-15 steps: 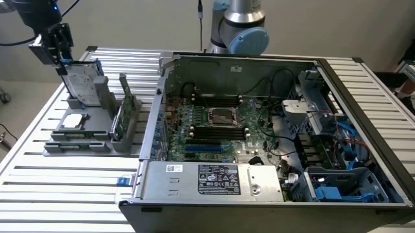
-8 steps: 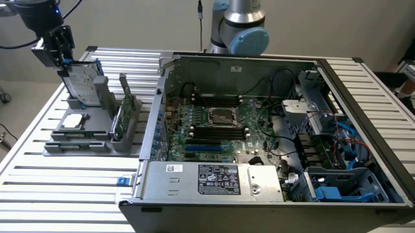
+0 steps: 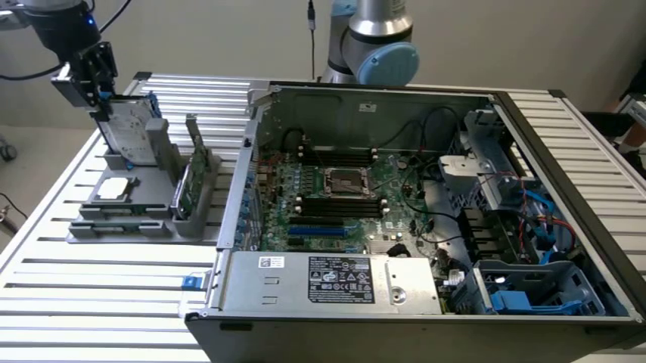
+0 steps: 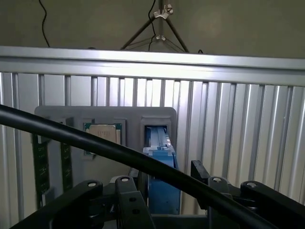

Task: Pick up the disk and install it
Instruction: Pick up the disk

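At ten o'clock, gripper (image 3: pixel 103 106) (image 4: pixel 169 202): fingers wide, just above the disk (image 3: pixel 129 130) (image 4: pixel 159 160).
Disk: upright in the grey rack (image 3: pixel 151 221) (image 4: pixel 109 115).
Computer case (image 3: pixel 374 106): open, three o'clock of rack.

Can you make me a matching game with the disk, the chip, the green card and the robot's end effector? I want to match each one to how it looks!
Things: 1 disk; 2 chip; 3 card; 4 end effector.
Looks: A lying flat in the holder; B open, above the holder; C blue-framed, standing upright; D green, standing on edge.
Pairs: 1-C, 2-A, 3-D, 4-B.
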`<state>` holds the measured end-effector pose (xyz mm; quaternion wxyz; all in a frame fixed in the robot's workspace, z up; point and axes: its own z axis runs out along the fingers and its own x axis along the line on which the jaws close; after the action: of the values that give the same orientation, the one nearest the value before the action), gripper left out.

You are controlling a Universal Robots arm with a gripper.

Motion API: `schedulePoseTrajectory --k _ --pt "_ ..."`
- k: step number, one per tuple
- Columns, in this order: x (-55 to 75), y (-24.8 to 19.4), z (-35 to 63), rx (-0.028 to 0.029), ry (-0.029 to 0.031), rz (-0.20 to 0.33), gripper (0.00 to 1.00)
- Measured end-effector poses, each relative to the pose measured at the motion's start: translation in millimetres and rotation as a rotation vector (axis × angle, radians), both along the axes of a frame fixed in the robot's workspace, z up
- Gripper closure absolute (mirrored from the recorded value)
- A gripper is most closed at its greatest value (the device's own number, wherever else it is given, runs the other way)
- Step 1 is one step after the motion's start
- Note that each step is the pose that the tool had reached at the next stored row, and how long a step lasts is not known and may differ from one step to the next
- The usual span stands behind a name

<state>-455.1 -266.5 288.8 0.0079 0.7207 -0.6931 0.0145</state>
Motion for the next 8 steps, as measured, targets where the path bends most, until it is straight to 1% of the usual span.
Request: schedulePoseTrajectory --k 4,6,8 --pt "0.0 -0.3 -0.2 0.0169 0.0110 -0.002 0.46" --pt "0.0 -0.6 -0.3 0.0237 0.0136 -0.003 0.46" --pt "-0.1 -1.2 -0.2 0.0274 0.0145 -0.003 0.46"
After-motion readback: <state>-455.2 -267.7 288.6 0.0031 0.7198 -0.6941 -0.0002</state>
